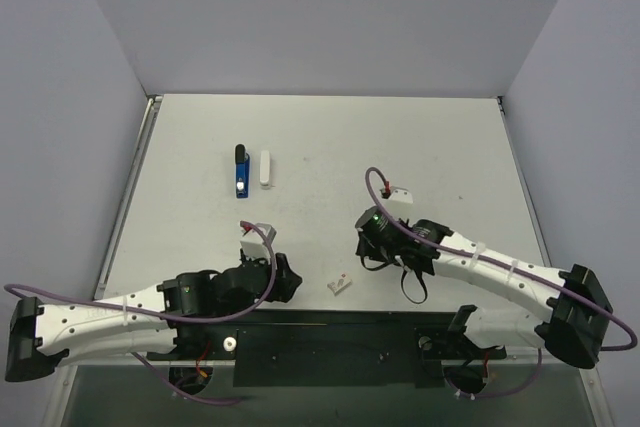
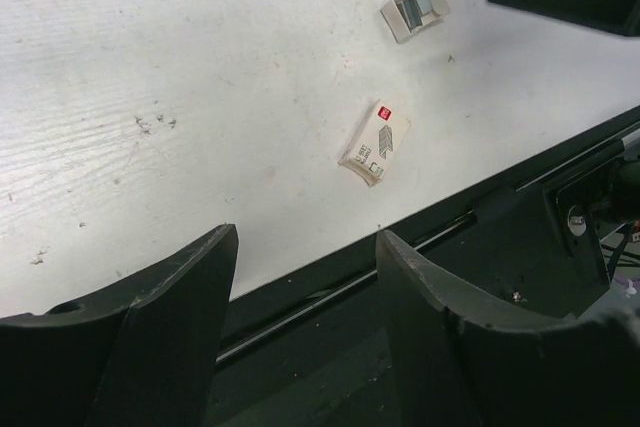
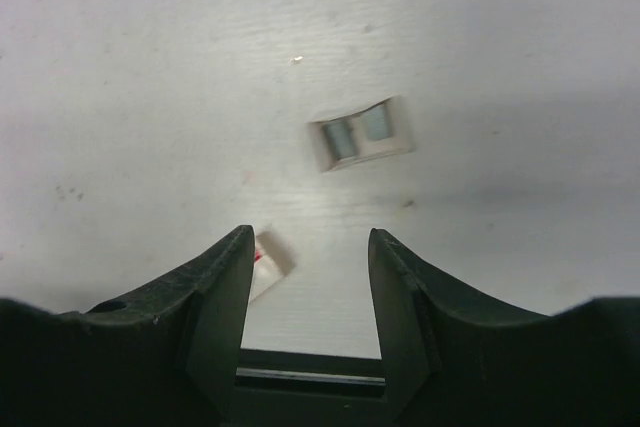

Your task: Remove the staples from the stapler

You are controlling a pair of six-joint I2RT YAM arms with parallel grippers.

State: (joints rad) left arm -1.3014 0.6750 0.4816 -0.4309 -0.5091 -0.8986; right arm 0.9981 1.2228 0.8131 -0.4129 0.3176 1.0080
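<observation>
The small blue stapler [image 1: 241, 172] with a black end lies at the back left of the table, a narrow white strip [image 1: 265, 168] just to its right. Both grippers are far from it, near the front edge. My left gripper [image 2: 307, 232] [image 1: 290, 277] is open and empty. A little ahead of it lies a small white box with a red mark [image 2: 375, 143] [image 1: 341, 284]. My right gripper [image 3: 310, 232] is open and empty above the table. A small open white holder with grey inside [image 3: 360, 133] [image 2: 414, 10] lies ahead of it. Loose staples cannot be made out.
The black rail of the arm mount [image 2: 480, 217] runs along the table's near edge under both grippers. The white box [image 3: 268, 257] is partly hidden behind my right gripper's left finger. Grey walls enclose the table [image 1: 320, 137] on three sides.
</observation>
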